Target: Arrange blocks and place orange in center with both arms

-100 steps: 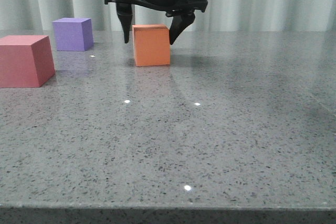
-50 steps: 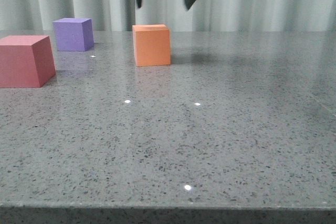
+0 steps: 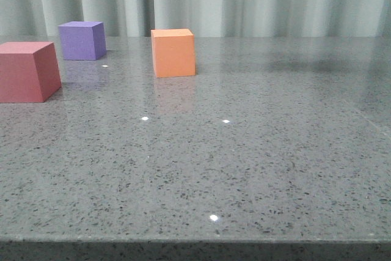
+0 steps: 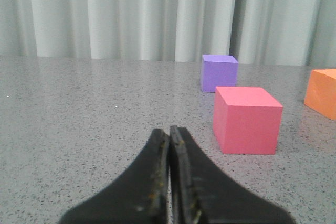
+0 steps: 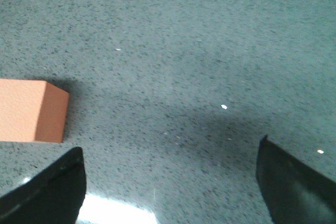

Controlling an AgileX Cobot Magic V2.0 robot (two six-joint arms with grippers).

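Observation:
The orange cube [image 3: 173,52] stands on the grey speckled table toward the back. The purple cube [image 3: 81,40] is at the back left and the red cube [image 3: 27,70] at the left edge. Neither gripper shows in the front view. My left gripper [image 4: 169,132] is shut and empty, low over the table, with the red cube [image 4: 247,120], the purple cube [image 4: 218,73] and the orange cube [image 4: 322,93] ahead of it. My right gripper [image 5: 170,156] is open and empty above the table, with the orange cube [image 5: 30,110] off to one side.
A pale pleated curtain [image 3: 256,1] hangs behind the table's far edge. The table's front edge [image 3: 195,239] runs along the bottom of the front view.
My right gripper, open around the orange cube a second ago, has risen off it and left the front view. The orange cube stays on the table.

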